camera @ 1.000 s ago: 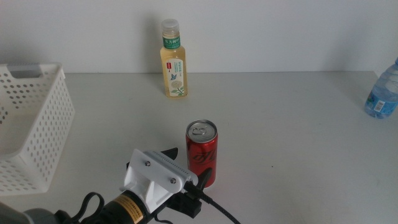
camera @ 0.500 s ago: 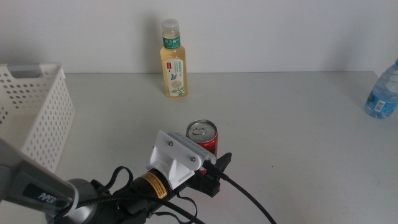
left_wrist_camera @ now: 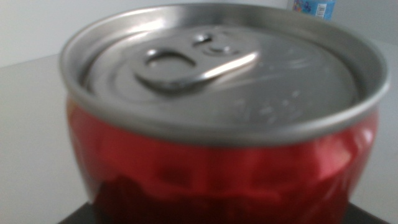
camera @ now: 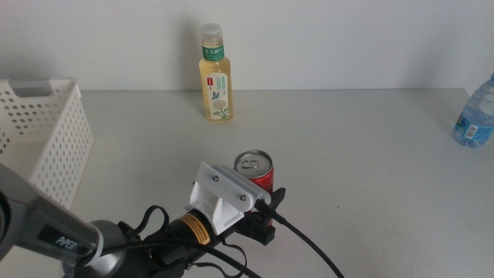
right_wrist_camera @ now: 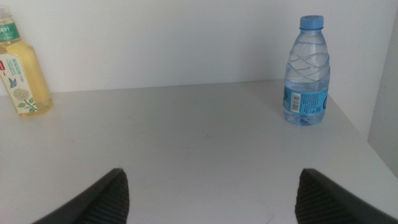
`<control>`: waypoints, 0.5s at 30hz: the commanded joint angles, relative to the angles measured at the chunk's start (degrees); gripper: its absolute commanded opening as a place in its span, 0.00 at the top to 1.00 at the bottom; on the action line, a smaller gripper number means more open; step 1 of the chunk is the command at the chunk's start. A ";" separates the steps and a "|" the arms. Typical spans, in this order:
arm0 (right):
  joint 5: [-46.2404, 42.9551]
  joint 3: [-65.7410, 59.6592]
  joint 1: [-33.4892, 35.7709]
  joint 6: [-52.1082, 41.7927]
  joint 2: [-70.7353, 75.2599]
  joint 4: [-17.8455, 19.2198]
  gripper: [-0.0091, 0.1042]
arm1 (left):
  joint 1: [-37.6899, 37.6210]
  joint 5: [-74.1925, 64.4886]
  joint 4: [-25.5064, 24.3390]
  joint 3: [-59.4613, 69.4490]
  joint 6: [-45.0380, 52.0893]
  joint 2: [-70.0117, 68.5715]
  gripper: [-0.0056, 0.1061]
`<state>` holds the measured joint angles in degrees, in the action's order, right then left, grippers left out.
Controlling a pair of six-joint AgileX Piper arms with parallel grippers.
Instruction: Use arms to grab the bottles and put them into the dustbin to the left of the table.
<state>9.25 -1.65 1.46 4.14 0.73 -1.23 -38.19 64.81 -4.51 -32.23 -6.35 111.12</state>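
Nothing appears binned yet: the red can, tea bottle and water bottle all stand on the table, with the visible part of the dustbin empty. The left claw is right at the can, which fills its wrist view; it is pinching the can. The right claw waits spread wide, the water bottle well ahead of it.

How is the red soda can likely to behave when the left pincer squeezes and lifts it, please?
The red soda can has a smooth, glossy wall, so it may slip in the left pincer. Its thin metal sides could dent under a hard squeeze. It stands upright with its tab apparently unopened, so it is probably full and fairly heavy for its size.
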 commanded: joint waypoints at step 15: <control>-4.25 0.58 -0.26 -0.72 1.29 0.68 0.26 | 0.05 -19.39 3.76 -1.08 0.42 -19.46 0.88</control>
<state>9.25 -1.65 1.46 4.14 0.73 -1.23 -38.24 42.35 -1.58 -32.06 -6.11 97.41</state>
